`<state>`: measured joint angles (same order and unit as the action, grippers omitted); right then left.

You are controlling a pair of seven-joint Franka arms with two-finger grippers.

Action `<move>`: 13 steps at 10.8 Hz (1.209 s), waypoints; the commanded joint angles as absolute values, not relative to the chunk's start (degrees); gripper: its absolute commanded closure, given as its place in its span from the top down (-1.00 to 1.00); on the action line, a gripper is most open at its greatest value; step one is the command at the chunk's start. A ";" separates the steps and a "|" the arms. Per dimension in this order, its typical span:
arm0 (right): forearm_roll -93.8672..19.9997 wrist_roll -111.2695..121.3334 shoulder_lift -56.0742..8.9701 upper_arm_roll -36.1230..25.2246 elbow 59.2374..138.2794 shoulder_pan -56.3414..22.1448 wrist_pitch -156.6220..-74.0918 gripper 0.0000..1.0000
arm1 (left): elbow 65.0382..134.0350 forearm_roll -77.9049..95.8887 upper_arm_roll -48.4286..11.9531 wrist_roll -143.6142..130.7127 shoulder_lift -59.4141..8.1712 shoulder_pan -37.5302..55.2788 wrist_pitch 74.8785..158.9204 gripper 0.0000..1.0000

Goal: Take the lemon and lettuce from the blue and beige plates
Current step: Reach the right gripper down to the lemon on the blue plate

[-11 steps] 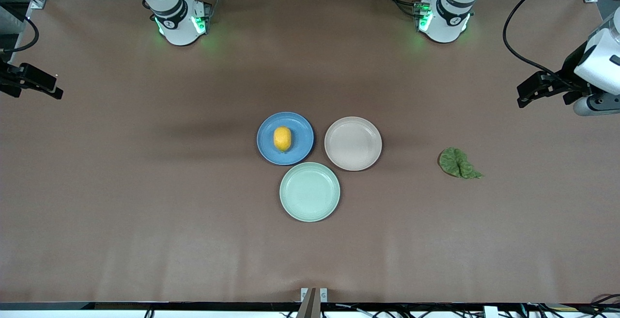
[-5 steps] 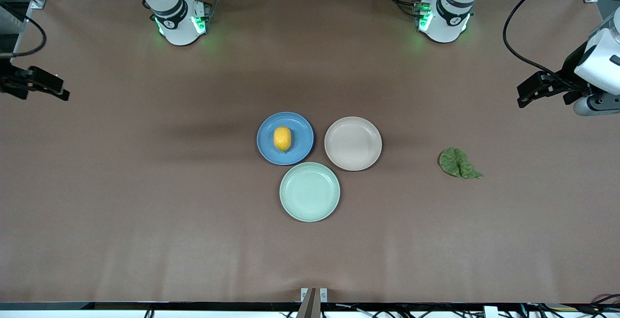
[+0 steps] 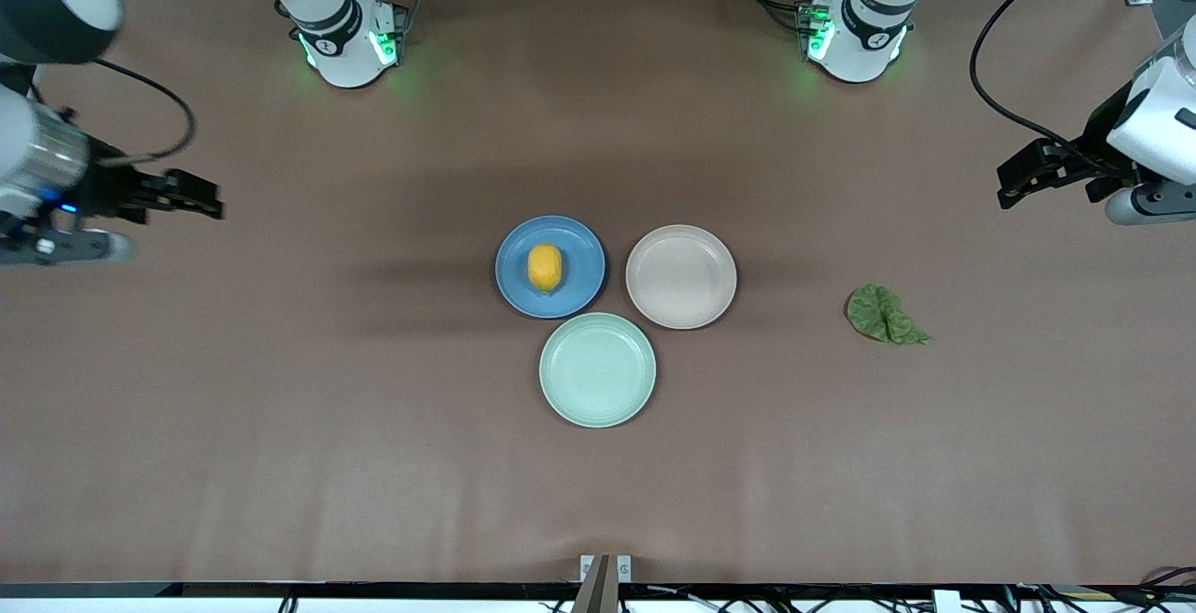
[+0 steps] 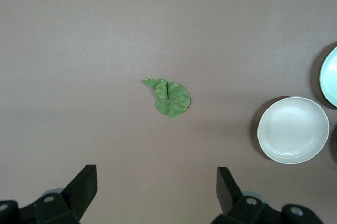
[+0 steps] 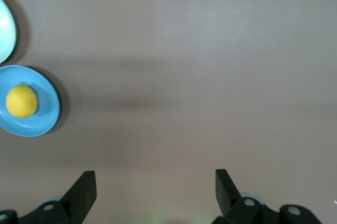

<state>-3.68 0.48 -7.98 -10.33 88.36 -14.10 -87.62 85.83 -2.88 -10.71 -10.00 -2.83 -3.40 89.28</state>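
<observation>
Your right gripper (image 3: 201,199) hangs in the air over bare table (image 3: 280,426) at the right arm's end, its fingers (image 5: 84,190) spread wide with nothing between them. The lemon (image 3: 545,268) sits well apart from those fingertips, toward the middle of the table, resting on the blue plate (image 3: 579,291); in the right wrist view you see it off to one side of the open jaws, not lined up between them. Your left gripper (image 3: 1018,178) waits over the left arm's end of the table, fingers (image 4: 84,187) just as wide and holding nothing. The lettuce (image 3: 883,314) lies flat on the bare table, not on any plate, and in the left wrist view it sits ahead of the fingertips, roughly centred on the gap between them but clear of both. The beige plate (image 3: 681,305) stands just beside the blue plate, between the lemon and the lettuce, and the green plate (image 3: 597,398) lies nearer the front camera, close against both.
</observation>
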 commanded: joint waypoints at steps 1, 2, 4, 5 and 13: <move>-4.92 -4.36 -10.71 -10.20 90.08 -17.56 -92.61 1.00 | 85.60 -1.93 -10.72 -8.09 -3.08 -4.13 88.42 1.00; -5.36 -8.14 -12.38 -9.76 90.96 -19.67 -93.94 1.00 | 85.61 -1.93 -10.72 -7.74 -3.34 -4.30 88.42 1.00; -5.62 -17.18 -15.37 -4.78 92.80 -20.83 -98.67 1.00 | 85.78 -1.93 -10.81 -7.47 -3.43 -4.22 88.42 1.00; -5.54 -20.45 -15.38 -2.48 96.64 -21.00 -103.92 1.00 | 86.13 -1.85 -10.72 -7.30 -3.34 -4.31 88.42 1.00; -3.79 -45.33 -27.14 6.15 105.21 -28.81 -133.30 1.00 | 87.10 -1.93 -10.72 -7.29 -3.78 -4.48 88.42 1.00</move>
